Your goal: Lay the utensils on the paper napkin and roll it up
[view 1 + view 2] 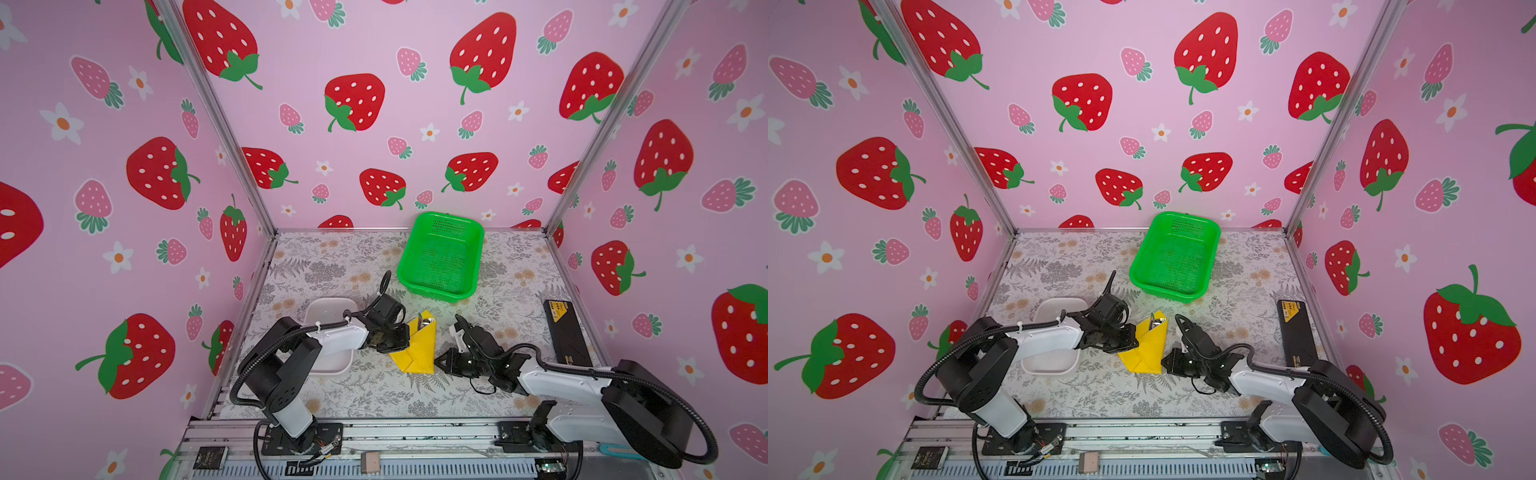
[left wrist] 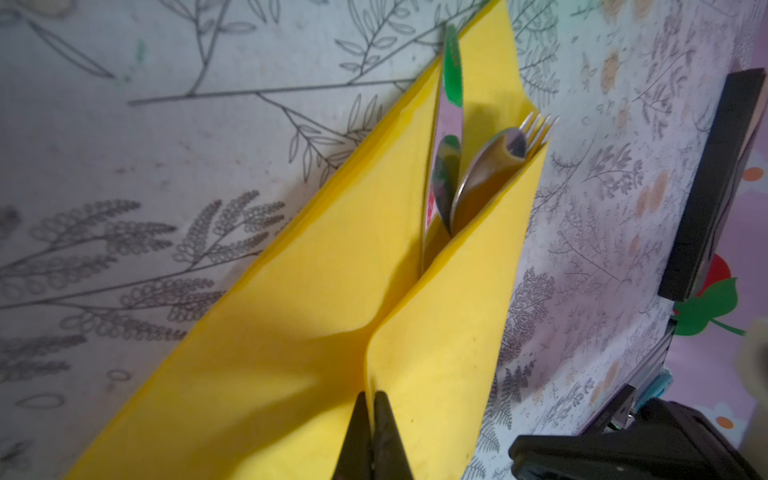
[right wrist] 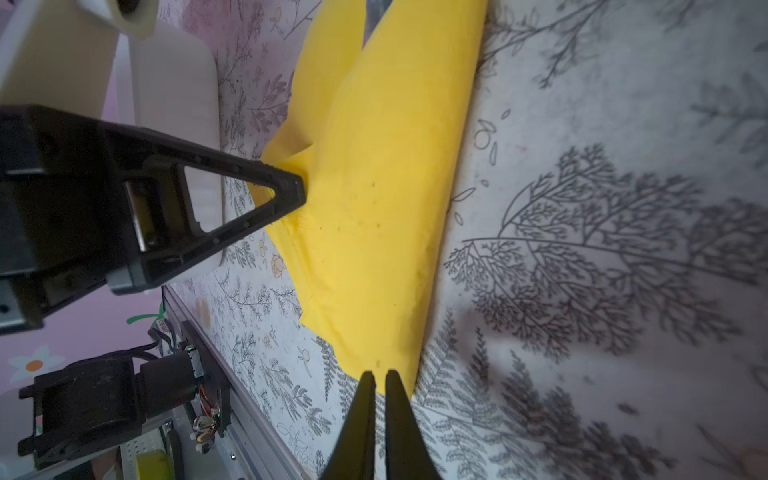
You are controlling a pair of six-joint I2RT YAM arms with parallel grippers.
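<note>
The yellow paper napkin (image 1: 417, 351) (image 1: 1148, 353) lies on the table between the arms, folded into a narrow wrap that opens at its far end. The utensils (image 1: 426, 321) (image 1: 1158, 321) poke out of that opening. In the left wrist view I see the knife blade (image 2: 446, 124), spoon bowl (image 2: 486, 174) and fork tines (image 2: 538, 126); their handles are hidden inside the napkin (image 2: 316, 316). My left gripper (image 1: 404, 337) (image 2: 372, 395) is shut on the edge of the napkin's upper flap. My right gripper (image 1: 437, 362) (image 3: 379, 374) is shut and empty at the napkin's (image 3: 386, 187) near corner.
A green mesh basket (image 1: 451, 218) stands at the back. A white tray (image 1: 328, 305) lies under the left arm. A black box (image 1: 567, 332) lies along the right wall. Strawberry-print walls close in three sides, and a metal rail runs along the front.
</note>
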